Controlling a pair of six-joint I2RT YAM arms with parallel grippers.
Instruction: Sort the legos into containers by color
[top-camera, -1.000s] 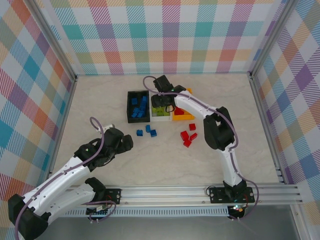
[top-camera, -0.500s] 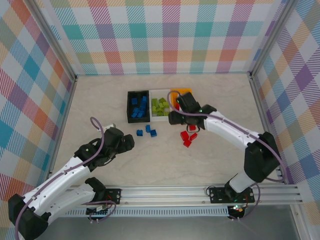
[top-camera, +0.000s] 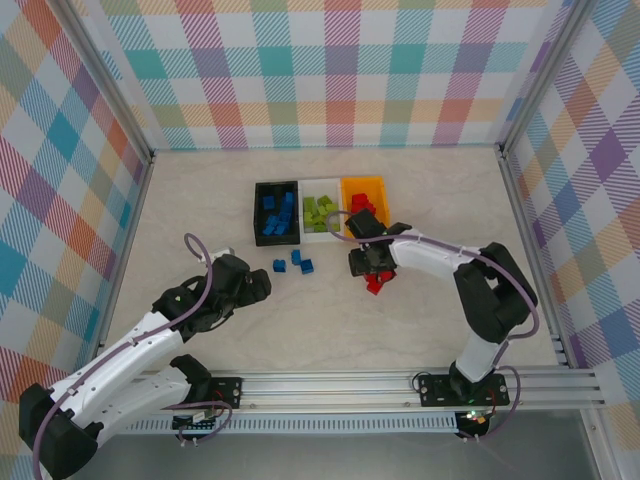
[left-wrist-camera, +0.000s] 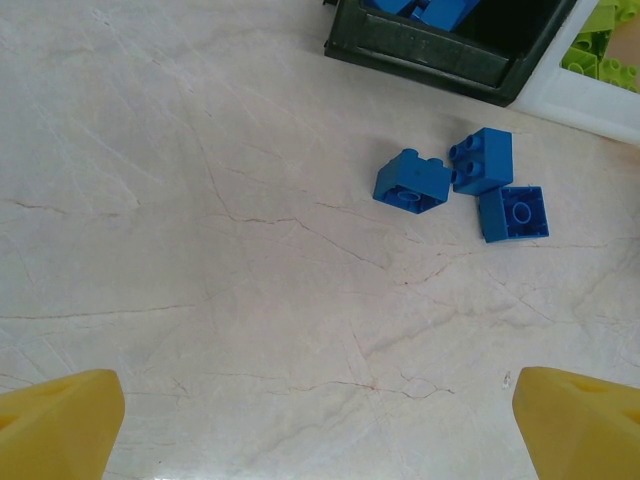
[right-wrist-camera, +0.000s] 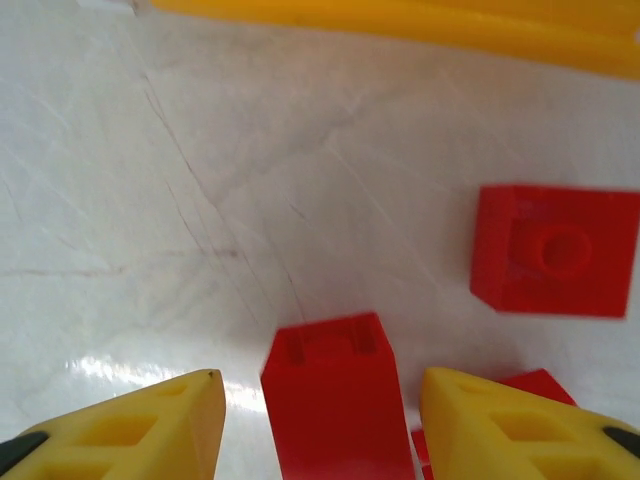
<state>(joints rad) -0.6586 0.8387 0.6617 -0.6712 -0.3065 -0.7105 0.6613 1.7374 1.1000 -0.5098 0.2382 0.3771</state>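
The black bin (top-camera: 276, 241) holds blue legos (top-camera: 277, 208), the white bin (top-camera: 321, 237) lime green legos (top-camera: 319, 210), and the orange bin (top-camera: 375, 189) red legos (top-camera: 360, 207). The right gripper (right-wrist-camera: 320, 400) reaches left just near of the orange bin. Its jaws are partly open astride a red block (right-wrist-camera: 335, 415), with gaps on both sides. The left gripper (left-wrist-camera: 320, 420) hangs wide open and empty near three loose blue legos (left-wrist-camera: 460, 185). From above, the right wrist covers some of the loose red legos (top-camera: 376, 284).

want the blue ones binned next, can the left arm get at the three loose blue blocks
Probably yes: the left pincer hangs open just short of the three blue blocks, with bare table between them and nothing in the way.
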